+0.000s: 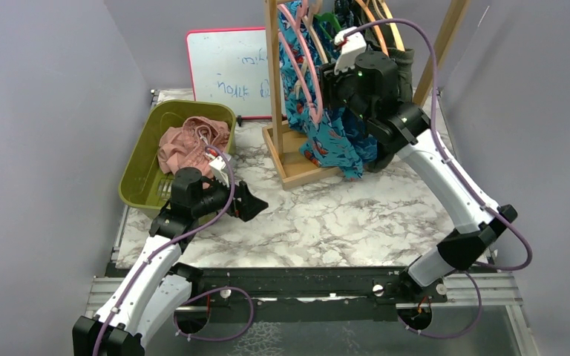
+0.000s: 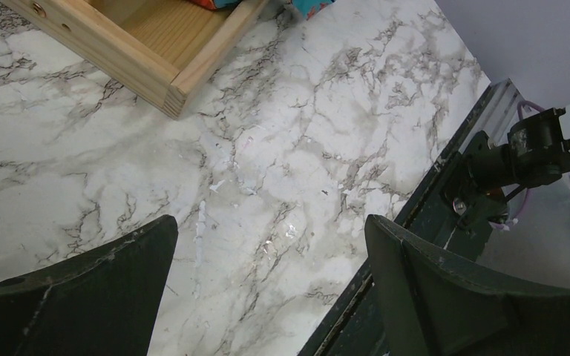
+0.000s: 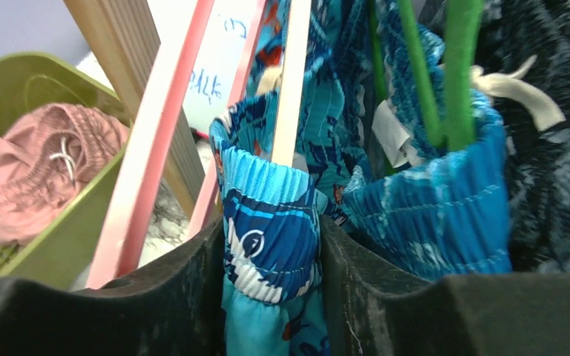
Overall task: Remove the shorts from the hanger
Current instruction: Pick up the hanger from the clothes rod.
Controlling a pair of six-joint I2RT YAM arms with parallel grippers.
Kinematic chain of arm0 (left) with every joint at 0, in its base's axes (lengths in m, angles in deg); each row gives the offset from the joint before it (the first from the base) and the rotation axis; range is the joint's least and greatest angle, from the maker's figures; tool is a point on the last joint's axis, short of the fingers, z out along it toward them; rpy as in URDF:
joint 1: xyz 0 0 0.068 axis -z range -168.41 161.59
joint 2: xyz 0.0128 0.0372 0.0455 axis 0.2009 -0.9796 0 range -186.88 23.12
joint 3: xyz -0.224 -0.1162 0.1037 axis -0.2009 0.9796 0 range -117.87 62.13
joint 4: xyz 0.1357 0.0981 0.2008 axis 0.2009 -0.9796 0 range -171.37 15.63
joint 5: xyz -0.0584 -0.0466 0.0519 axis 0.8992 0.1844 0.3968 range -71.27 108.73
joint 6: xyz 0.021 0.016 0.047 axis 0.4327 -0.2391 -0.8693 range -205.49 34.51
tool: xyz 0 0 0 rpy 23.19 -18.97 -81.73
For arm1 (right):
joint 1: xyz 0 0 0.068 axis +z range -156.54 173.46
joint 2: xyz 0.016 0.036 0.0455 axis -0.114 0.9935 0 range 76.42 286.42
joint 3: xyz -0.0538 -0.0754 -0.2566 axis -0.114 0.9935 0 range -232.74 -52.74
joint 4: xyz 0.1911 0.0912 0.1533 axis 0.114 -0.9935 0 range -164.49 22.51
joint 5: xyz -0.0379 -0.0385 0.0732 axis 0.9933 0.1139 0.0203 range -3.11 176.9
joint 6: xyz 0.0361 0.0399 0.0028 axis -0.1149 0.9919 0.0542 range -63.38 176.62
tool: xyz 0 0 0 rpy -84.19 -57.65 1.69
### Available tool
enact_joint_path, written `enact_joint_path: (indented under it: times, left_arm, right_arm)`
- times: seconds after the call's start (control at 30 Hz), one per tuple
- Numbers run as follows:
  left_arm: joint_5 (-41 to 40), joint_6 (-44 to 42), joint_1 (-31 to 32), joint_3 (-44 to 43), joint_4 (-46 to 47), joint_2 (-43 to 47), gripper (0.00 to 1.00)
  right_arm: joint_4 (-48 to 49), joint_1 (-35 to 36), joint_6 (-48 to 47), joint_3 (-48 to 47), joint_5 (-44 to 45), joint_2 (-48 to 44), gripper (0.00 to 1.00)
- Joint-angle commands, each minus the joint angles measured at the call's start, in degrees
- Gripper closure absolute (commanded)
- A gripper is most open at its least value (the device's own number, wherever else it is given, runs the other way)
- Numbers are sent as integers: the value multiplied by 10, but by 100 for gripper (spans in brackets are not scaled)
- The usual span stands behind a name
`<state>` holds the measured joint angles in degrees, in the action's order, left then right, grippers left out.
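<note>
Our right fingers (image 3: 185, 297) pinch the soft, light cartoon-print shorts (image 3: 267, 326) at their stretchy waistband (image 3: 271, 196), probably the surest hold; left fingers (image 2: 104, 297) gape empty.

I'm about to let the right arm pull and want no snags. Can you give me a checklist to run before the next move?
1. Waistband of cartoon-print shorts between the right hand fingers: ok.
2. Grip excludes leaf-print shorts: ok.
3. Waistband free of hanger bar: not ok, the bar runs inside.
4. Open left hand apart from rack: ok.
5. Room in bin beside pink shorts: ok.
6. Grip firmness: cannot tell.
</note>
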<state>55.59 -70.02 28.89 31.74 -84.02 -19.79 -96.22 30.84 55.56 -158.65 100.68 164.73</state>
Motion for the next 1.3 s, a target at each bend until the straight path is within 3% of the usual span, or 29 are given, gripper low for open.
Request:
enact_joint_path:
  times: [0.0,0.13,0.17,0.43,0.8,0.97,1.27]
  left_arm:
    - [-7,0,4,3,-4,9,1]
    - [-7,0,5,3,-3,8,1]
    - [-7,0,4,3,-4,8,1]
    - [-8,0,5,4,-3,7,1]
    - [-10,1,7,4,-4,5,1]
    - [-12,1,8,4,-5,5,1]
    - [-32,0,9,1,-13,17,1]
  right_arm:
    - [-29,-3,-5,-29,-17,32,56]
    - [-42,-3,-4,-49,-7,52,59]
    - [-41,-3,-4,-51,-2,53,67]
    - [38,-3,-15,-13,14,9,98]
    - [225,-3,55,97,48,-66,99]
    - [216,-4,69,97,35,-80,99]
    - [156,-3,99,190,7,-171,99]
